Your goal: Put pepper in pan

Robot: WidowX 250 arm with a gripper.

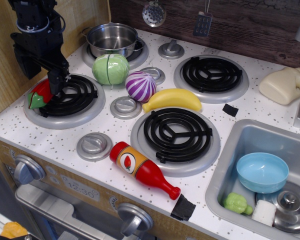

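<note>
surface: speckled white toy stovetop [60, 142] | backdrop: dark wood wall [250, 25] | jaws [42, 82]: apart over pepper [40, 93]

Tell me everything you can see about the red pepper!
The pepper is a small, glossy red toy chili that looks like plastic, with a green stem cap at its lower left end. It lies on its side on the left edge of the front-left burner, slanting up to the right. Its upper end is hidden behind the black gripper, which has one finger down right at the pepper. The gripper is open, not squeezing it. The pan sits apart, on the burner behind.
</note>
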